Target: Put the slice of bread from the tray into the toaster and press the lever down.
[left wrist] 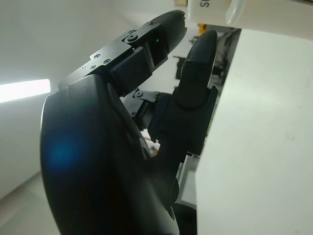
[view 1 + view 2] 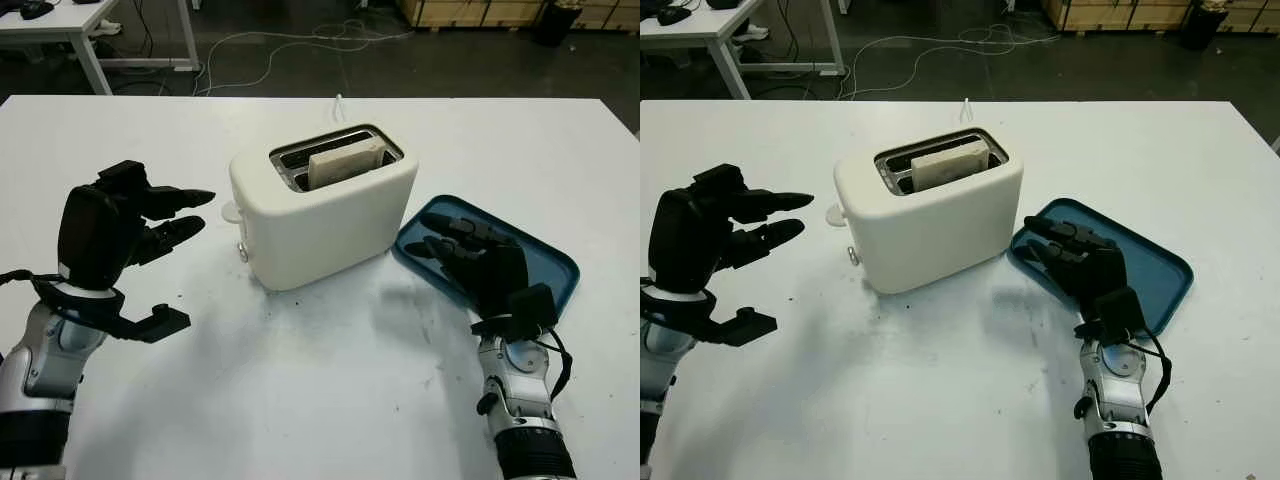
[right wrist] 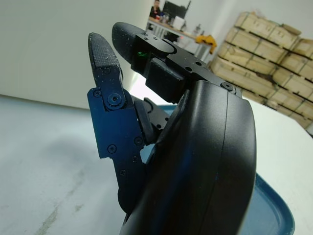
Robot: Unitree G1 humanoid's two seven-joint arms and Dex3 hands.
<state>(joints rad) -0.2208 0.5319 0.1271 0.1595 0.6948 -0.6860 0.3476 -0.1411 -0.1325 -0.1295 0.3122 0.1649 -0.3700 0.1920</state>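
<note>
Fingers of the left hand [image 2: 120,225] hold nothing at the toaster's [image 2: 322,205] nine o'clock near its lever [image 2: 231,211], not yet pressed; bread [image 2: 345,161] sits slotted, while the right hand [image 2: 478,262], open, hovers over the tray [image 2: 555,262].

Two black three-finger robot hands, left hand [image 2: 125,225], right hand [image 2: 478,262], glossy rounded shells, textured fingertip pads [image 3: 101,53], small screws on finger links, silver metal forearms [image 2: 520,400], thin black wrist cable [image 2: 562,365]
</note>
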